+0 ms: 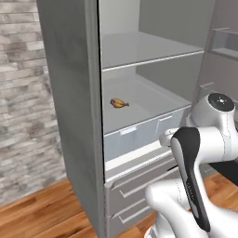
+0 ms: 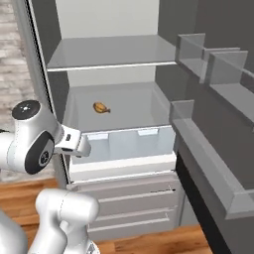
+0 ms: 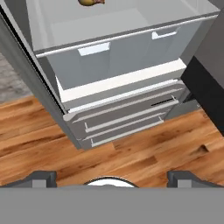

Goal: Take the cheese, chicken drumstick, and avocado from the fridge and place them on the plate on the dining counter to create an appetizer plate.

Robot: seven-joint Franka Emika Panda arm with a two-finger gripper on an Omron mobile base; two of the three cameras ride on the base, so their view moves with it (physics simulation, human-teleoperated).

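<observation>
Fridge (image 2: pixel 119 74) first: the tall grey fridge stands open before the base, its flat grey inner shelves bare except for one item, its door swung out at three o'clock in the right base view with grey shelf bins (image 2: pixel 208 64) that look empty. Below the lower shelf sits a translucent drawer (image 2: pixel 124 141); nothing can be made out inside it. Under that are grey drawer fronts (image 3: pixel 127 118) above a wooden floor (image 3: pixel 144 157).

White arm next: its elbow is folded low in front of the drawers, and the two-finger gripper (image 3: pixel 112 177) is released, its dark tips spread wide at the bottom of the hand view with nothing between them. It is aimed down at the floor and drawer fronts, well apart from the food.

Smallest is the golden-brown roasted chicken drumstick (image 1: pixel 119 103), lying on its side on the lower shelf, at twelve o'clock in the hand view (image 3: pixel 91 1). Cheese, avocado, plate and dining counter cannot be placed from here.

Judging by this, the step in hand is reaching for the drumstick. Doing it well likely means lifting the hand above the drawer's front edge, entering under the upper shelf, and closing across the bulbous end, not the thin bone.
</observation>
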